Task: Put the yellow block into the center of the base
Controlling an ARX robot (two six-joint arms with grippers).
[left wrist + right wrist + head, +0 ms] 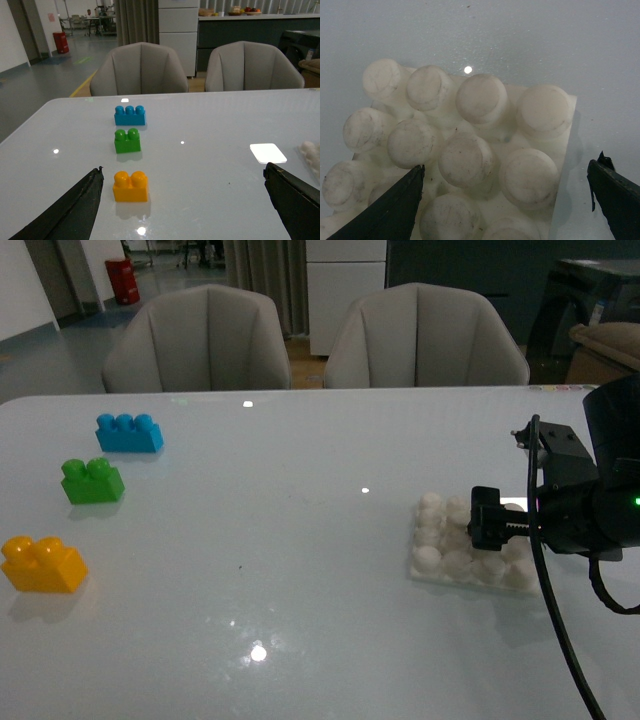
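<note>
Left gripper [183, 172] hangs spread wide and empty, with the yellow block [130, 186] just ahead near one finger, lined up for pickup. Right gripper [510, 162], likewise released, straddles the white studded base [425, 87] directly beneath, probably to steady it.

Showed a smooth, glossy pale grey tabletop [300, 500], mirroring ceiling lights as small bright spots. Carried a small yellow-orange two-stud toy brick [43, 564], a green two-stud toy brick [92, 481] and a longer blue three-stud toy brick [129, 433], all of smooth plastic with a soft sheen. Included a flat square white studded plastic plate [470, 150], duller, faintly translucent, scuffed and flecked with grime on the stud tops. Had matt black fingers [390, 210] on the right gripper [510, 162]. Took in a smooth black cable [555, 620] and pale grey upholstered chairs [205, 340] in matt, seamed covering.
</note>
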